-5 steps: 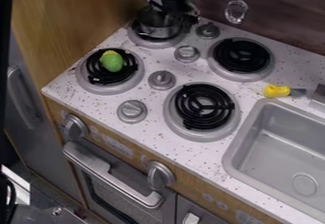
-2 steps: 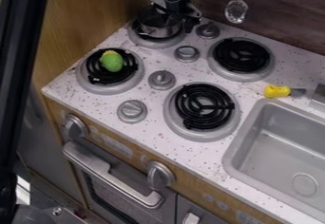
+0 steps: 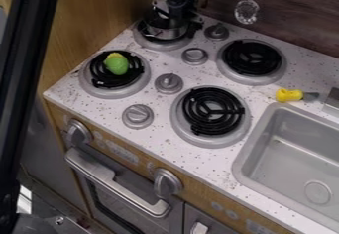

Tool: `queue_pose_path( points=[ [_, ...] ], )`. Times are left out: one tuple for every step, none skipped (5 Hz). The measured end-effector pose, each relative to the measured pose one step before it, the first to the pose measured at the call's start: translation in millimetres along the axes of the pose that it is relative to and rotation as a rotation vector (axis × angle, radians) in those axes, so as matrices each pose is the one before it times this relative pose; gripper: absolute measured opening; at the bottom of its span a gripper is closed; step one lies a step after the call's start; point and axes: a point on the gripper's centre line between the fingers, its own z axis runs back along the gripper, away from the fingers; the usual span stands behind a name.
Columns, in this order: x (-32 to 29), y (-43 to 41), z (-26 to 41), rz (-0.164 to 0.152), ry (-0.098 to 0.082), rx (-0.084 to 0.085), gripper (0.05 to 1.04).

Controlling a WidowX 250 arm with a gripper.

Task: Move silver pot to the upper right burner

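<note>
Speckled white stovetop (image 3: 152, 141) against wood panel (image 3: 99, 17). Silver pot (image 3: 163, 32) on upper left burner (image 3: 140, 41), contents hidden. Gripper (image 3: 183, 22) above same burner, opening and hold impossible to tell. Green toy (image 3: 117, 65) nearer camera than that burner. Sink (image 3: 261, 151) rightward of it, drain (image 3: 317, 192) at bottom.

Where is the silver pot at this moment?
In the camera view, the silver pot is at the upper left, on the back left burner, directly below the gripper.
</note>
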Motion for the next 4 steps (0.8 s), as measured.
queue_pose_path(
  points=[
    [-0.06,0.47,-8.19,0.0067,0.0085,-0.0020,0.995],
    [-3.74,-1.20,-7.76,0.0024,0.0173,-0.0063,0.960],
    [0.96,1.09,-0.07,0.0033,-0.0028,0.0020,0.684],
    [5.90,0.41,1.32,-0.0010,-0.0151,-0.0013,0.386]
  ],
)
